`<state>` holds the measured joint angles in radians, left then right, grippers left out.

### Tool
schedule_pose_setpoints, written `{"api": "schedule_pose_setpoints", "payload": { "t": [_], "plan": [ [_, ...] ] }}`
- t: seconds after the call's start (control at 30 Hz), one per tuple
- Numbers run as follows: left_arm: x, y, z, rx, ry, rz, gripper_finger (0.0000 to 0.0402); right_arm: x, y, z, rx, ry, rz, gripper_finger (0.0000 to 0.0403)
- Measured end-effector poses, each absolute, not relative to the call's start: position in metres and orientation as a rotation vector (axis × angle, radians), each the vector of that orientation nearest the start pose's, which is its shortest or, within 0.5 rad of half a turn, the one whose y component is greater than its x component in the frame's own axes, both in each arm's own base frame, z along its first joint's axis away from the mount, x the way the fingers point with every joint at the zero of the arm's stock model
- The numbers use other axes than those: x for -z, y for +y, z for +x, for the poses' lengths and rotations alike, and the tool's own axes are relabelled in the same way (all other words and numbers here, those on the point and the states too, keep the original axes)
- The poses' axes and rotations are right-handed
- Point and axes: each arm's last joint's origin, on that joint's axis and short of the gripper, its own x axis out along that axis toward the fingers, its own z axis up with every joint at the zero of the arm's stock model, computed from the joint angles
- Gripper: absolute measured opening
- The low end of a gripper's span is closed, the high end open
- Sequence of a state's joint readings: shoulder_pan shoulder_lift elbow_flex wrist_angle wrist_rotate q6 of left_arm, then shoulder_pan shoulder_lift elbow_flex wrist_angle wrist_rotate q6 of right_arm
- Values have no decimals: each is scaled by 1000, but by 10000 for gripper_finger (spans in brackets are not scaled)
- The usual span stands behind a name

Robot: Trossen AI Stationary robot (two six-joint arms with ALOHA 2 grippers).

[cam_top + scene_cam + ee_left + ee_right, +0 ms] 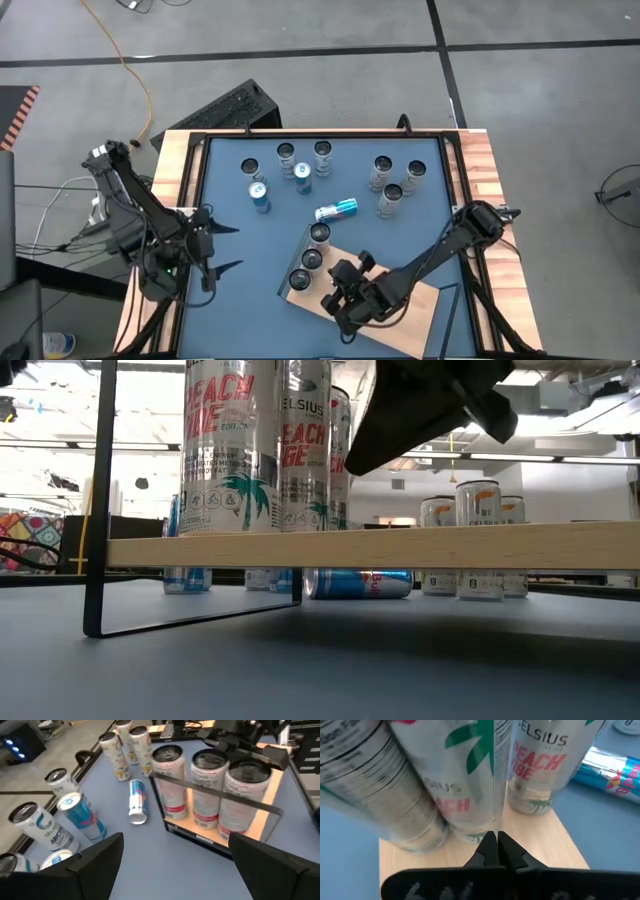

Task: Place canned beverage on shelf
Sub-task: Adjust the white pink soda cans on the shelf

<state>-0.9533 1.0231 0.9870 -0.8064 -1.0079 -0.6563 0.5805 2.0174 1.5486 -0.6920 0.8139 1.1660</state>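
The shelf [405, 300] is a light-wood board on a dark frame near the table's front edge. Three tall Celsius cans [312, 259] stand upright in a row along its left end; they also show in the low view [230, 450]. My right gripper [335, 287] is over the board just right of the cans, its fingers [497, 847] shut and pointing at the foot of the middle can [470, 805]. My left gripper [225, 248] is open and empty at the table's left side, facing the shelf [260, 805]. My right gripper's shut fingertips [490, 840] stand level over the board at the foot of the middle can [475, 832], coming from the shelf's right side. I cannot tell whether they touch the can.
A blue can [336, 209] lies on its side just beyond the shelf. Two blue cans [259, 196] stand at the far left, with several silver cans [286, 154] along the far side and three more [391, 198] at the far right. The shelf's right part is bare.
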Motion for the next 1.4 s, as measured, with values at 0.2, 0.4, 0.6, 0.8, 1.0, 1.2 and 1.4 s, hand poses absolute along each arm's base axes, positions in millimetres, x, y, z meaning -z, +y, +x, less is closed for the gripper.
{"api": "schedule_pose_setpoints", "payload": {
  "t": [0.2, 0.4, 0.6, 0.8, 1.0, 1.2, 1.4],
  "plan": [
    [-316, -135, 127, -205, 410, 38, 348, -204, 202, 363, 658, 621, 323, 0],
    [-316, -135, 127, -205, 411, 43, 348, -207, 206, 368, 608, 604, 315, 0],
    [-316, -134, 127, -205, 411, 44, 348, -207, 209, 366, 586, 617, 325, 0],
    [-316, -134, 127, -208, 410, 41, 348, -206, 211, 364, 579, 641, 344, 0],
    [-316, -135, 127, -206, 412, 36, 348, -202, 208, 356, 655, 656, 332, 0],
    [-316, -134, 127, -212, 407, 38, 348, -203, 196, 365, 666, 656, 308, 0],
    [-316, -134, 127, -213, 406, 29, 348, -205, 190, 373, 642, 647, 289, 0]
  ]
}}
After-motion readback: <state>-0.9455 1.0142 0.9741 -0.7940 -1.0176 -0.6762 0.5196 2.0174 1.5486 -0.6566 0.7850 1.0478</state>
